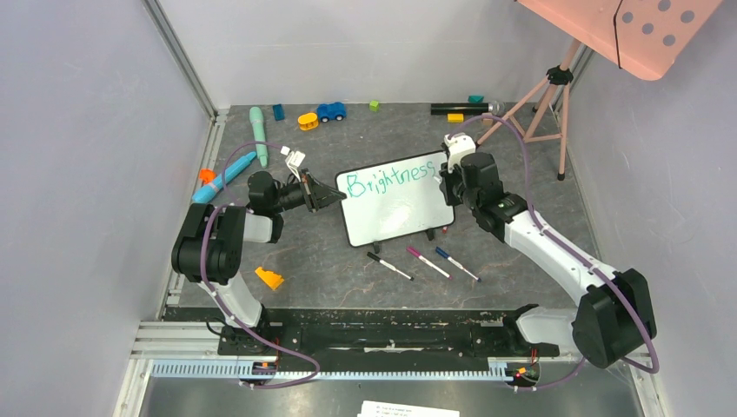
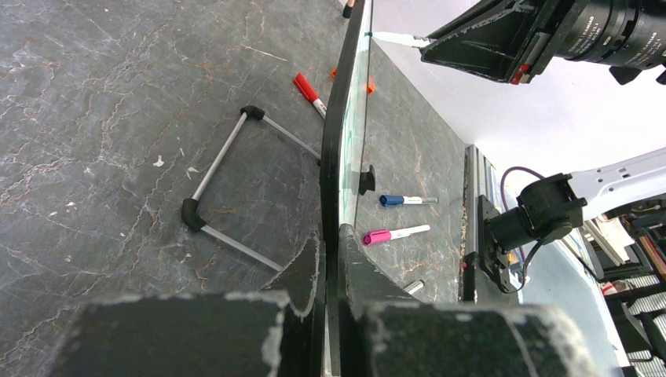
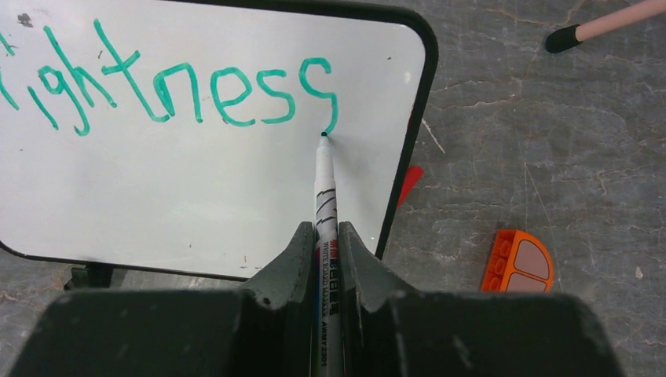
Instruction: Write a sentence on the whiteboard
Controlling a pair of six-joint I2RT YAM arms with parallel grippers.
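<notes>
The whiteboard (image 1: 400,217) stands tilted on its black feet at the table's middle. Teal-green writing (image 1: 389,178) along its top reads "Brightness"; the lower part is blank. My left gripper (image 1: 335,198) is shut on the board's left edge, and in the left wrist view the thin black frame (image 2: 336,157) runs between the gripper (image 2: 334,251) fingers. My right gripper (image 3: 322,236) is shut on a white marker (image 3: 324,196). The marker's tip touches the board (image 3: 196,188) just below the tail of the last "s" (image 3: 318,86).
Three capped markers (image 1: 429,262) lie on the table in front of the board. An orange block (image 1: 269,278) sits near the left arm, another (image 3: 517,261) right of the board. Toys (image 1: 331,111) line the back. A tripod (image 1: 547,104) with a pink dotted panel (image 1: 643,26) stands back right.
</notes>
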